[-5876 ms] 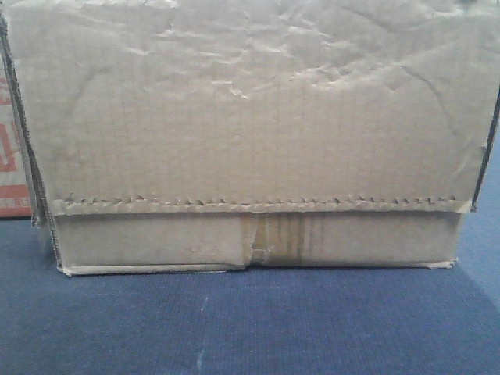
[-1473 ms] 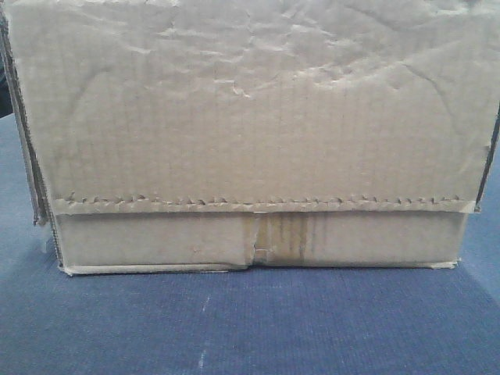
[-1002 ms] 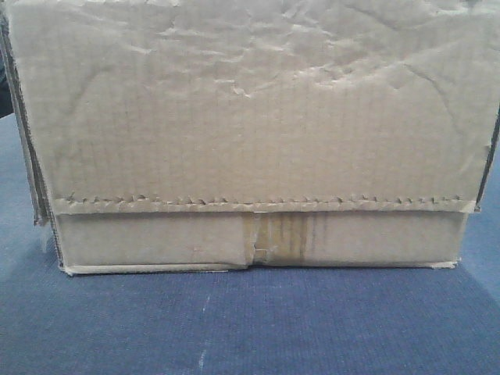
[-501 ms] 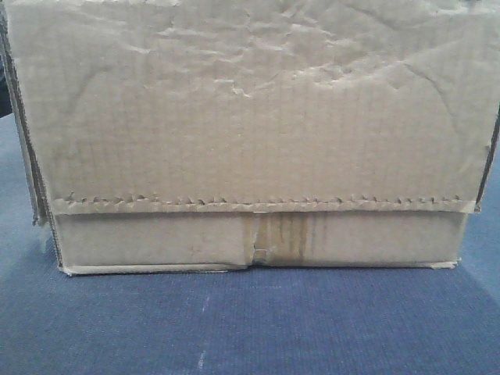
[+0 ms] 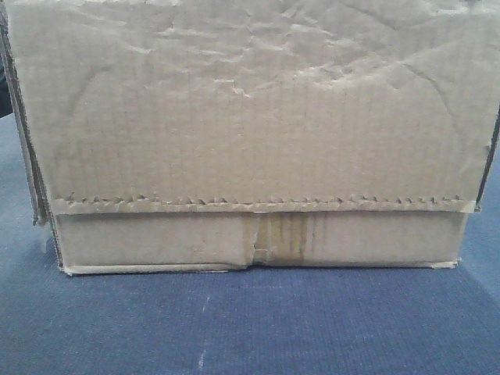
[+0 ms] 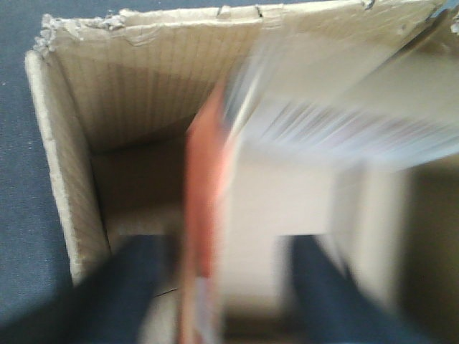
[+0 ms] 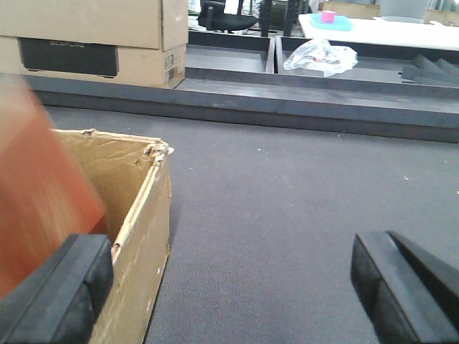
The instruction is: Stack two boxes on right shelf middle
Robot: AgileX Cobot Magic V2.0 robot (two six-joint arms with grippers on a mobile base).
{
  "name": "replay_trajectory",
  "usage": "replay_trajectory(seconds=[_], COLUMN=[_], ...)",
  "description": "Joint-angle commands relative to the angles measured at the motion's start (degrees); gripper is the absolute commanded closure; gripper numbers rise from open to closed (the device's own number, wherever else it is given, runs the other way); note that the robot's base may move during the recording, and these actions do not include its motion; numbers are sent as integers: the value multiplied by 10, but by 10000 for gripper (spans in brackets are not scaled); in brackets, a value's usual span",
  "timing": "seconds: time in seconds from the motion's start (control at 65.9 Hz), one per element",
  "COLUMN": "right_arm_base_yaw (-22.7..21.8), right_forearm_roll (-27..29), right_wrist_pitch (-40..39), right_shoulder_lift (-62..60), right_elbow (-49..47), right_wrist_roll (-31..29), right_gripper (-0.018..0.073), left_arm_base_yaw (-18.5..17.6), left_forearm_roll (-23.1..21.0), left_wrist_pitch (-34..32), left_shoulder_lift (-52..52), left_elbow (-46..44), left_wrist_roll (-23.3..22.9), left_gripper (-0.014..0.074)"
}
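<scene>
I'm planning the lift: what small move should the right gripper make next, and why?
Probably close the right gripper on the side wall of the tan corrugated cardboard box: its jaws stand wide open, the torn wall rim lies between them, and the box sits on the dark grey carpet.

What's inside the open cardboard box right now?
A blurred orange-red panel and a pale striped sheet sit inside the box. They hide much of its floor, and motion blur hides the details.

No lettering can be read: print on the far carton (image 7: 86, 43) is too small, the rest blurred.
</scene>
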Motion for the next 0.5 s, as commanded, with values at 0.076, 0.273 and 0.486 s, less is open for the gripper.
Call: replay_trajectory(seconds=[0.076,0.273,0.486], right_arm_base_yaw=[1,3,14], right_forearm_roll=[-5,-5,-4], right_wrist_pitch=[-2,25,78], right_shoulder_lift=[1,1,25], right_elbow=[-5,-13,-70], right_wrist_roll=[-1,-1,-1], right_gripper=[-9,-9,-9], left_arm_base_yaw=[-9,-9,-1], left_forearm_roll=[-8,8,94], left_wrist_pitch=[1,17,17], left_shoulder_lift=[-11,-51,-96], left_elbow=[-24,-50,-55], left_wrist_roll=[-5,10,29], left_gripper=[27,134,134])
